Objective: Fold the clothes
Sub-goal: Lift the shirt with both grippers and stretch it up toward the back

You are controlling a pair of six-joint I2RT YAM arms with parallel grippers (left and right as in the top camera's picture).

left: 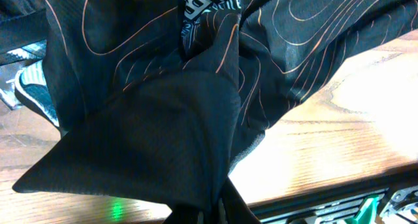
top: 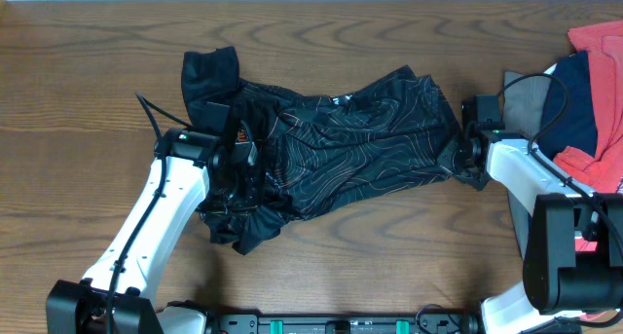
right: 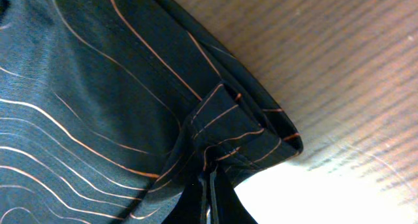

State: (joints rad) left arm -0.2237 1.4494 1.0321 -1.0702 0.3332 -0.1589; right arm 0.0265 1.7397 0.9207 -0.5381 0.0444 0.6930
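Observation:
The black jersey (top: 341, 139) with fine orange contour lines lies crumpled across the middle of the wooden table, one sleeve sticking out at the far left. My left gripper (top: 237, 174) is shut on a bunched fold at its left side; in the left wrist view the cloth (left: 163, 119) hangs from the jaws (left: 219, 208). My right gripper (top: 461, 151) is shut on the jersey's right hem corner; the right wrist view shows the folded hem (right: 241, 139) pinched between the fingers (right: 210, 198).
A pile of other garments sits at the right edge: a red shirt (top: 604, 52), a navy one (top: 574, 100) and grey cloth (top: 526, 95). A black cable (top: 151, 115) runs by the left arm. The table's front edge holds a black rail (top: 341, 324).

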